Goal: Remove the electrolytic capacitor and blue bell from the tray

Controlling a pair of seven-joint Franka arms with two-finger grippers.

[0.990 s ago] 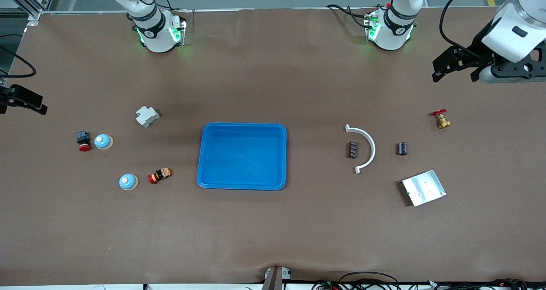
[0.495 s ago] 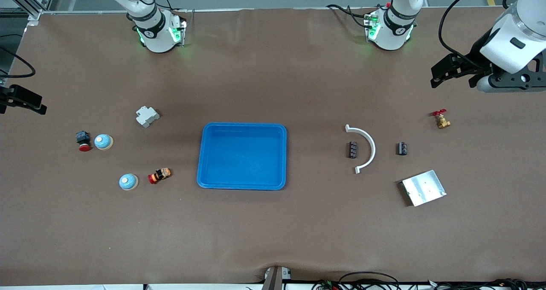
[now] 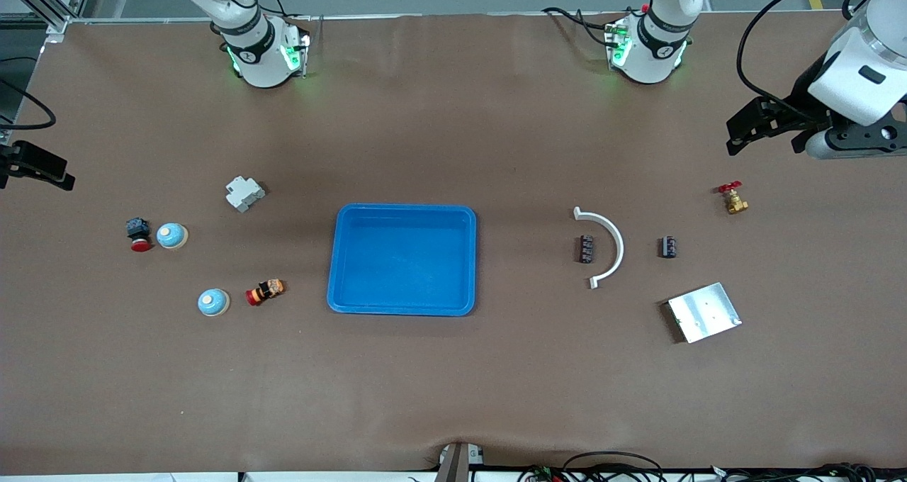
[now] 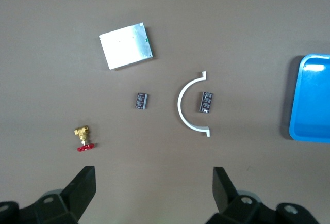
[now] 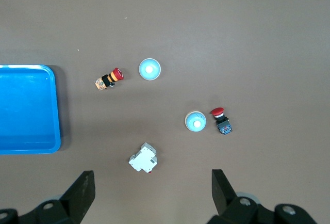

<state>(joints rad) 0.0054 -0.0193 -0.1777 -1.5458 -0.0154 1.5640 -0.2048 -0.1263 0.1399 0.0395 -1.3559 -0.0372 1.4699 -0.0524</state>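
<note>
Two small black capacitors lie toward the left arm's end of the table, one (image 3: 586,249) (image 4: 206,101) inside a white arc and one (image 3: 668,247) (image 4: 142,100) beside it. Two light blue dome bells (image 3: 171,235) (image 3: 213,302) (image 5: 195,121) (image 5: 149,69) sit toward the right arm's end. A blue tray (image 3: 404,208) stands empty in the middle. My left gripper (image 3: 733,136) (image 4: 153,180) hangs open and high above the table edge near the brass valve. My right gripper (image 3: 49,170) (image 5: 151,180) hangs open over the table's edge at its end, above a white breaker.
A white arc (image 3: 611,244), a metal plate (image 3: 703,312) and a brass valve with a red handle (image 3: 733,198) lie near the capacitors. A white breaker (image 3: 244,193) and two red push buttons (image 3: 139,234) (image 3: 265,291) lie by the bells.
My left gripper has drifted a little toward its end of the table. The right gripper has barely shifted. Nothing on the table has moved.
</note>
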